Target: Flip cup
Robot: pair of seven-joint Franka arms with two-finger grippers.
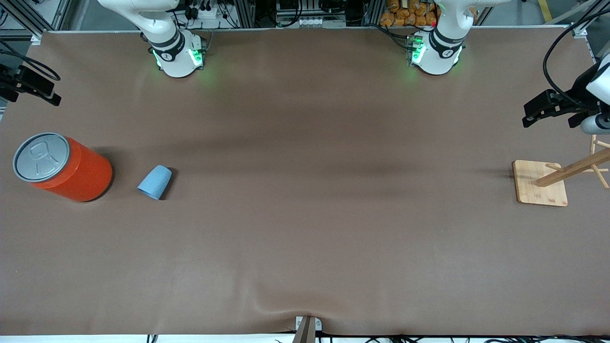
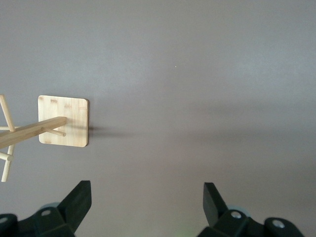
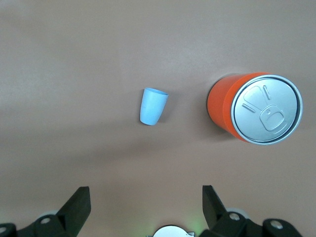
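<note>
The light-blue cup appears to lie on its side on the brown table, wide end toward the front camera; its inside does not show. It also shows in the right wrist view. My right gripper hangs open and empty high over the table's edge at the right arm's end, well above the can and cup; in its own view the fingers stand wide apart. My left gripper is open and empty over the left arm's end, above the wooden stand; its own view shows only bare table between the fingers.
A large orange can with a grey lid stands beside the cup, toward the right arm's end, also in the right wrist view. A wooden peg stand on a square base sits at the left arm's end, seen too in the left wrist view.
</note>
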